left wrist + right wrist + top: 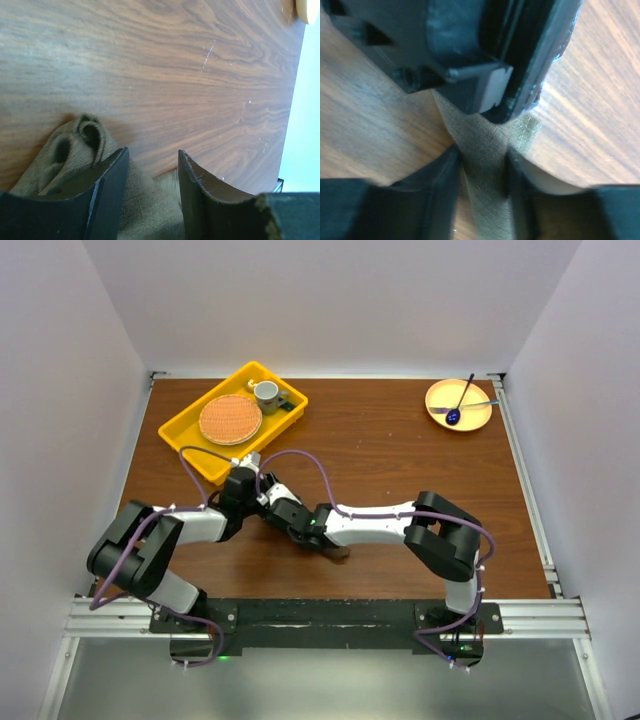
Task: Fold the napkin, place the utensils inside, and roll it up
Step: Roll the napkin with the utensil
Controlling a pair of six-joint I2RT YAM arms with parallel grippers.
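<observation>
Open tabletop [390,445] between yellow tray [187,455] and plate [445,393], beyond napkin [75,155]

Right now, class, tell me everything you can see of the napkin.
The napkin is a thin, dull olive-brown woven cloth, gathered into a narrow roll on the wooden table. One end shows open, looped folds. The right fingers press on the roll from both sides. The left fingers straddle its other end, though whether they pinch it is unclear. No utensils show inside it.
</observation>
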